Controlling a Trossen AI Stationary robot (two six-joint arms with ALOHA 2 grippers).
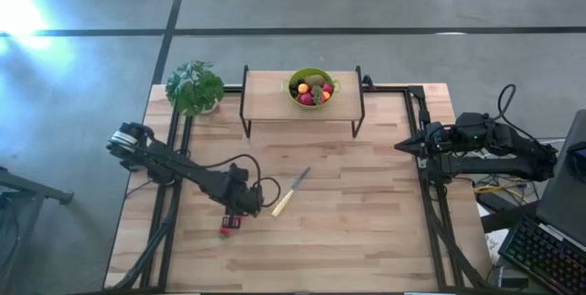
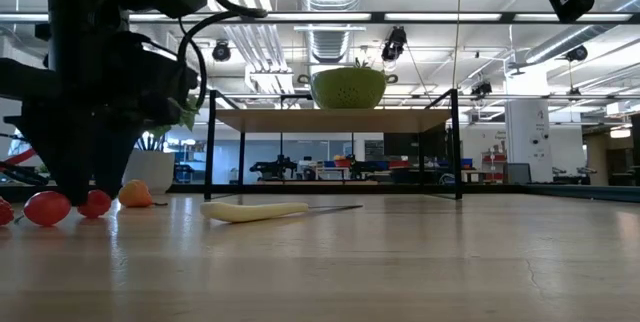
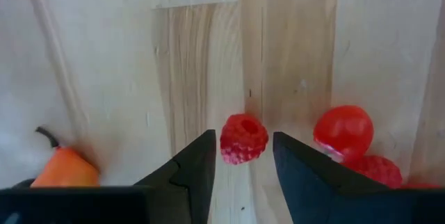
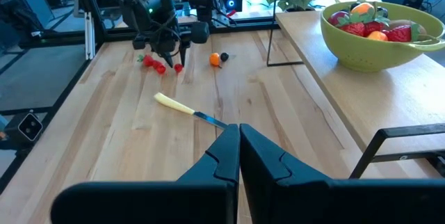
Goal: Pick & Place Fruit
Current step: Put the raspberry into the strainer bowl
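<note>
Red raspberry (image 3: 244, 138) between open left gripper (image 3: 243, 156) fingers

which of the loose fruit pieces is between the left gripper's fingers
The bumpy red raspberry, sitting between the left gripper fingers. The smooth red piece and orange one lie outside.

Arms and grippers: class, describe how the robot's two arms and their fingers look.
Both arms are dark, jointed and slim, with black cables looping beside them. The left gripper has two dark, flat, wedge-shaped fingers with stepped inner edges; the right gripper looks the same.
</note>
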